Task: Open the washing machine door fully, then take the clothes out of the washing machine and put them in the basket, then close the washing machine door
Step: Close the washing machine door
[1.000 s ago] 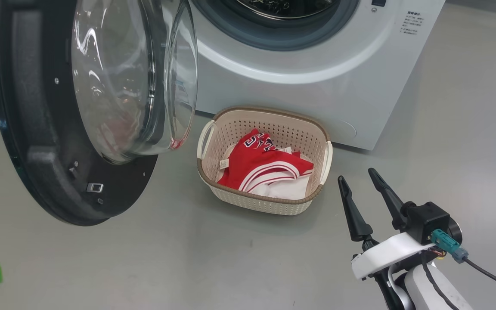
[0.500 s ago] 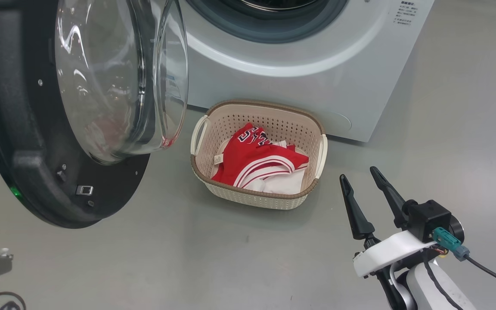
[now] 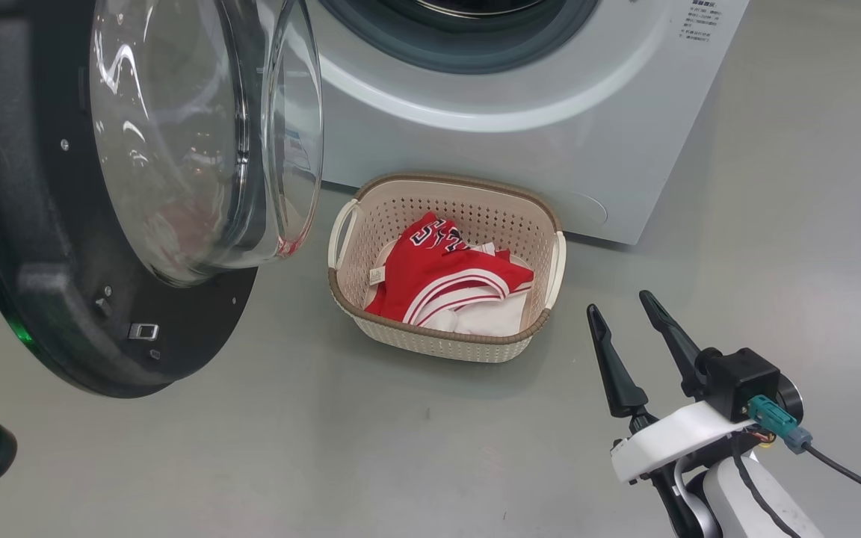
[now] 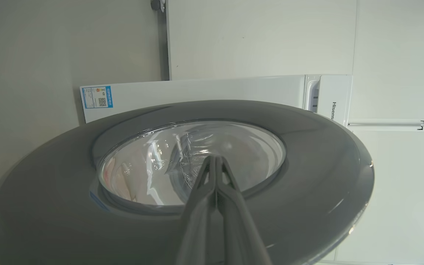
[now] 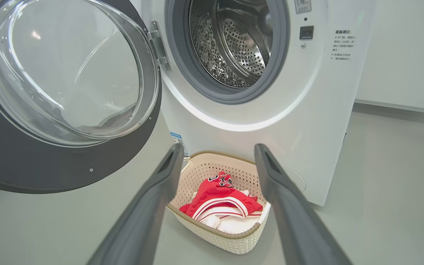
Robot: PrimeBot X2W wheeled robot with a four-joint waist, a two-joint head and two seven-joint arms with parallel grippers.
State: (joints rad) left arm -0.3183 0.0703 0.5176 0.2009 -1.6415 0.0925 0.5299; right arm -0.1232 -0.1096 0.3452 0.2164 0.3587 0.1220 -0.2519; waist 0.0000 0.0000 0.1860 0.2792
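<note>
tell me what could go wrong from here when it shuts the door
1. The left gripper, shut, points at the glossy outer face of the washing machine door near its glass; a push there might slip.
2. The basket stands close before the washing machine, beside the open door; the pictures do not settle whether the door's lower edge clears its rim, so the swing may clip it.

floor (image 3: 400, 448): grey, smooth | wall (image 5: 399, 48): white | baseboard (image 5: 399, 108): grey strip at wall foot
</note>
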